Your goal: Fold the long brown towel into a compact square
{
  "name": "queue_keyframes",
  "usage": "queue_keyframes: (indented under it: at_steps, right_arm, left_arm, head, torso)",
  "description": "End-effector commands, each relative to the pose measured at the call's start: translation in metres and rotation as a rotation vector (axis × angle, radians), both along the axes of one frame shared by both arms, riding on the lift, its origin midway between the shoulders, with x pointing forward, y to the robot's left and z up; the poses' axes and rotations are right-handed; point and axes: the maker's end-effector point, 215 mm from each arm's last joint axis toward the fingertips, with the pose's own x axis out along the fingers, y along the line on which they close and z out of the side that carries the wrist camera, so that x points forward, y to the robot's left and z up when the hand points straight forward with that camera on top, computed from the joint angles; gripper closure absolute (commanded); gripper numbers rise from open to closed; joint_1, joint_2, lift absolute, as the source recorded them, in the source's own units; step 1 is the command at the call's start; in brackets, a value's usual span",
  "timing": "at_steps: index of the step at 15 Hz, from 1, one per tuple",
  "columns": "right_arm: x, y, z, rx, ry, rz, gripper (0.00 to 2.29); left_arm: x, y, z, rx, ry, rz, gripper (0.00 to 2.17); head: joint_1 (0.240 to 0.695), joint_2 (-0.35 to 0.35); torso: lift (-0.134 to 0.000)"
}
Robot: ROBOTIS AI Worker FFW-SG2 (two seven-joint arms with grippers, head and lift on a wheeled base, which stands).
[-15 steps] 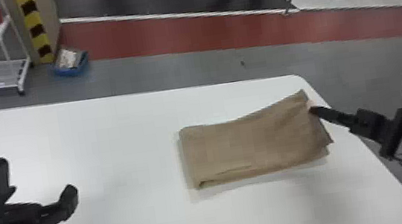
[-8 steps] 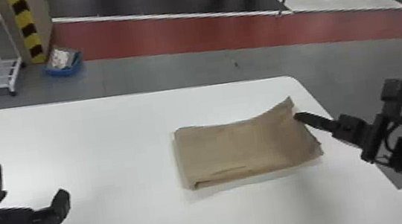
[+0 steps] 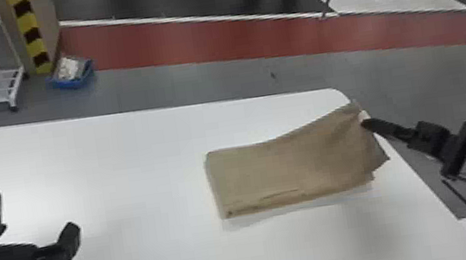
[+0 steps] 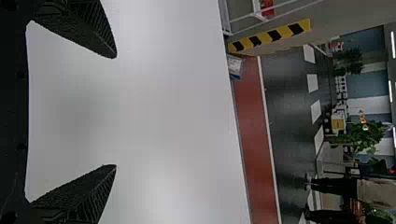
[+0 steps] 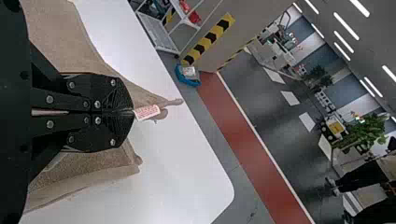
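I have the brown towel [image 3: 285,168] lying on the white counter [image 3: 127,155], layered into an oblong, its long sides running roughly from 9 to 3 o'clock in the head view. My right claw [image 5: 133,112] is pinched tight on its edge, between 2 and 3 o'clock of the cloth, with a small tag [image 5: 147,112] poking out just past the tips. That corner looks drawn up. My left claw [image 4: 116,111] is spread wide with nothing in it, well apart from the towel on its 8-to-9 o'clock side.

I judge this to be a small tug at the corner before the crosswise fold, the one that should turn the oblong into something squarer. Next I'd lay the pinched end down flat and let it go. The layers at 4 o'clock sit unevenly, so one could trail behind.
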Motion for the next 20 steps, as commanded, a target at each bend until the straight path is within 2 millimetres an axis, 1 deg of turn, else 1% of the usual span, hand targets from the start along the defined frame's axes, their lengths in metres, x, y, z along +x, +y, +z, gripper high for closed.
queue_keyframes:
  at_steps: [1,2,3,4,5,6,7,8,10,11,12,13,14,15,16,17,18,19,20]
  right_arm:
    - [0.005,-0.005,-0.026,-0.036,0.034,-0.009,1.18]
    - [0.006,-0.003,-0.040,-0.055,0.071,-0.001,0.62]
    - [0.008,-0.007,-0.045,-0.085,0.073,-0.013,0.00]
    - [0.007,-0.007,-0.048,-0.087,0.085,-0.017,0.00]
    - [0.002,-0.011,-0.054,-0.079,0.114,-0.039,0.00]
    - [-0.001,-0.024,-0.043,-0.095,0.074,-0.082,0.03]
    - [-0.004,-0.040,-0.024,-0.133,0.001,-0.128,0.05]
    - [-0.005,-0.042,-0.004,-0.134,-0.070,-0.149,0.05]
    - [-0.015,-0.031,0.007,-0.101,-0.115,-0.092,0.05]
    - [-0.021,-0.021,0.003,-0.091,-0.118,-0.055,0.05]
    - [-0.025,-0.012,-0.005,-0.087,-0.106,-0.031,0.05]
    - [-0.027,-0.005,-0.009,-0.092,-0.108,-0.014,0.05]
    - [-0.029,0.006,-0.015,-0.104,-0.113,0.020,0.16]
    - [-0.033,0.024,-0.021,-0.096,-0.109,0.062,0.27]
    - [-0.037,0.046,-0.022,-0.100,-0.113,0.103,0.43]
    - [-0.043,0.074,-0.020,-0.106,-0.120,0.145,0.62]
    - [-0.046,0.101,-0.015,-0.108,-0.128,0.178,0.62]
    - [-0.049,0.128,-0.014,-0.126,-0.114,0.208,0.62]
    - [-0.051,0.160,-0.014,-0.152,-0.101,0.245,0.62]
  left_arm:
    - [-0.002,-0.004,-0.002,-0.002,0.004,-0.006,0.04]
    - [-0.003,-0.001,-0.004,0.002,0.007,-0.003,0.04]
    - [-0.006,0.000,-0.006,0.005,0.012,-0.001,0.04]
    - [-0.008,0.002,-0.007,0.006,0.016,0.002,0.04]
    - [-0.008,0.002,-0.007,0.006,0.014,0.002,0.04]
    - [-0.008,0.002,-0.007,0.006,0.014,0.002,0.04]
    - [-0.007,0.001,-0.006,0.005,0.013,0.001,0.04]
    - [-0.007,-0.003,-0.005,0.000,0.012,-0.004,0.04]
    - [0.000,-0.018,0.002,-0.013,-0.004,-0.024,0.04]
    - [0.003,-0.032,0.005,-0.017,-0.012,-0.044,0.04]
    - [0.004,-0.044,0.007,-0.011,-0.019,-0.056,0.04]
    - [0.003,-0.054,0.008,-0.014,-0.022,-0.071,0.04]
    - [0.002,-0.064,0.008,-0.009,-0.026,-0.082,0.05]
    - [0.001,-0.066,0.008,-0.006,-0.026,-0.083,0.05]
    - [0.001,-0.066,0.005,-0.005,-0.022,-0.082,0.05]
    - [0.002,-0.064,0.005,-0.004,-0.023,-0.080,0.04]
    - [0.003,-0.059,0.005,0.002,-0.023,-0.073,0.04]
    - [0.004,-0.055,0.006,0.007,-0.026,-0.069,0.04]
    - [0.005,-0.050,0.006,0.011,-0.023,-0.060,0.04]
  head:
    - [0.695,-0.281]
    - [0.695,-0.286]
    - [0.695,-0.290]
    - [0.695,-0.290]
    - [0.695,-0.291]
    - [0.695,-0.293]
    - [0.695,-0.295]
    - [0.695,-0.307]
    - [0.695,-0.326]
    - [0.695,-0.334]
    - [0.695,-0.335]
    - [0.695,-0.338]
    - [0.695,-0.341]
    - [0.695,-0.346]
    - [0.695,-0.350]
    - [0.695,-0.346]
    - [0.695,-0.336]
    - [0.695,-0.304]
    - [0.695,-0.278]
  torso:
    - [-0.125]
    - [-0.125]
    - [-0.125]
    - [-0.125]
    - [-0.125]
    - [-0.125]
    - [-0.125]
    - [-0.125]
    - [-0.125]
    - [-0.125]
    - [-0.125]
    - [-0.125]
    - [-0.125]
    - [-0.125]
    - [-0.125]
    - [-0.125]
    - [-0.125]
    - [-0.125]
    - [-0.125]
